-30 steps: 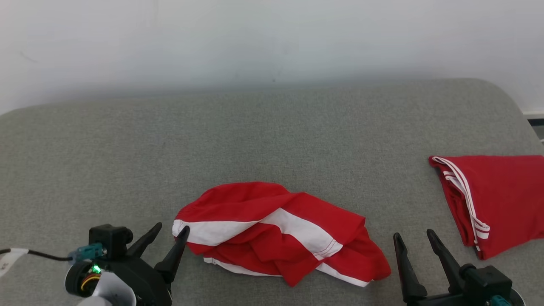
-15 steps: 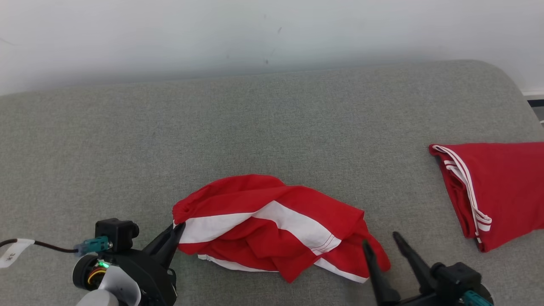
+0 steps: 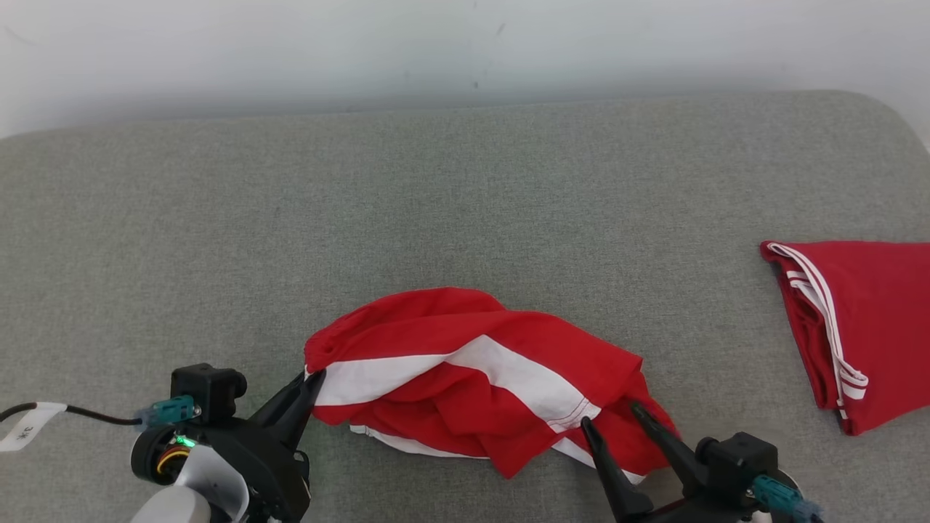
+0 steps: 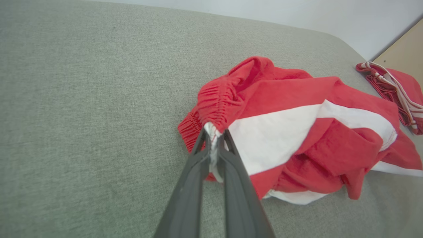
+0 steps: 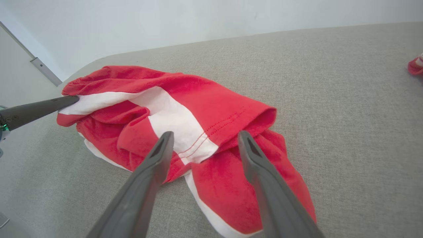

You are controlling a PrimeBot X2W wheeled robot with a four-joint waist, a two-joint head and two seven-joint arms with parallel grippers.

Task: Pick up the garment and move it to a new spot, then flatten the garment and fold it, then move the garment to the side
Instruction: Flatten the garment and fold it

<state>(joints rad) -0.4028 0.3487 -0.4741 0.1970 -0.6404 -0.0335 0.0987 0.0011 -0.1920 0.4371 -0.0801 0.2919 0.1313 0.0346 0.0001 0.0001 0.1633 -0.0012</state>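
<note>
Setting: a plain pale wall [image 3: 465, 43] behind a wide grey cloth-covered surface [image 3: 465, 203], rounded at its far right corner.

Item 1: garment [image 3: 465, 363]. Red shorts with a broad white stripe, lying crumpled in a loose heap on the grey surface, near its front edge and roughly midway between my two arms. The gathered elastic waistband is at the heap's left end. A stitched hem with a double seam line is towards the right end. A white-edged flap pokes out underneath at the front.

Item 2: my left gripper [image 4: 214, 130]. Fingers pressed together, pinching the white stripe right at the waistband, on the left end of the heap. A thin fold of white cloth is caught between them.

Item 3: my right gripper [image 5: 205, 134]. Fingers spread wide, nothing between them gripped. They reach over the right end of the heap, one on each side of the stitched hem. I cannot tell whether the tips touch the cloth.

Item 4: second red piece [image 3: 872, 327]. Folded flat, with thin white stripes along its left edge, lying at the far right of the surface, well apart from the heap.

Item 5: dark cable [image 3: 94, 415] with a white tag, trailing off to the left from my left wrist
</note>
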